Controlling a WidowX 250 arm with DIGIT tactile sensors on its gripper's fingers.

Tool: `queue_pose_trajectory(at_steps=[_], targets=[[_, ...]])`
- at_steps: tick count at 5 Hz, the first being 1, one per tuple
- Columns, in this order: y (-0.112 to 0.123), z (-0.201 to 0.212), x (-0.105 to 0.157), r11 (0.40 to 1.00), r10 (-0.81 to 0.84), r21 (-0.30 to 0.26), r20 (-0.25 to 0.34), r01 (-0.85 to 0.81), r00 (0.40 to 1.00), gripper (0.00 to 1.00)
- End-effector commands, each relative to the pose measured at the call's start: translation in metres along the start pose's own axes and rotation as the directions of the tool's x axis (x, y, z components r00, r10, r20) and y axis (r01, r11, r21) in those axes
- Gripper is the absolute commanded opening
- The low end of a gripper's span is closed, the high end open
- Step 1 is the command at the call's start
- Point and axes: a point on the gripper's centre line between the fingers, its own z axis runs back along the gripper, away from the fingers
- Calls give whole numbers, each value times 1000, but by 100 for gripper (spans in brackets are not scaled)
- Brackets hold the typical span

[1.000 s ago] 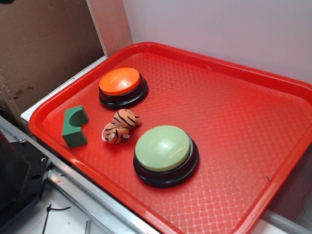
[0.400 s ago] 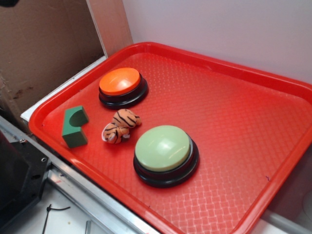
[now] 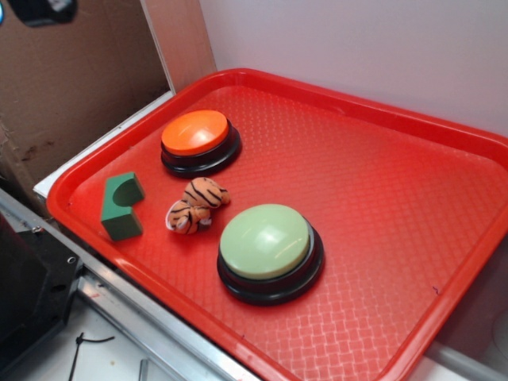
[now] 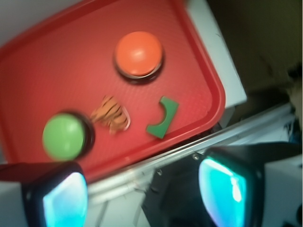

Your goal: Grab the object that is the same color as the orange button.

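While the plush tiger (image 3: pixel 196 205) lies on the red tray (image 3: pixel 381 182), it sits between the orange button (image 3: pixel 198 140), the pale green button (image 3: pixel 268 248) and the green block (image 3: pixel 121 205). From the wrist view, the fingers (image 4: pixel 66 201) are spread apart and hold nothing, above the tray's near edge.

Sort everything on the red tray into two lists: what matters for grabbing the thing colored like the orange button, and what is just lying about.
Belongs to the job:
- toy tiger, orange with black stripes, the thing to grab
- orange button, the color reference
- gripper, high above the tray's near edge, jaws spread

Just lying about:
- green button
- green block
- red tray holding it all
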Motion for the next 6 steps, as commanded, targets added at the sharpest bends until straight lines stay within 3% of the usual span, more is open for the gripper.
queue_pose_trajectory(at_steps=[1,2,4,6], targets=[[-23,-46,14,886,464,-37,96,-462,881,100],[-33,-78,20,835,550,-31,74,-550,832,100],[-47,-144,27,815,579,-9,41,-579,814,100],[-54,-187,17,814,577,72,5,-576,817,100]])
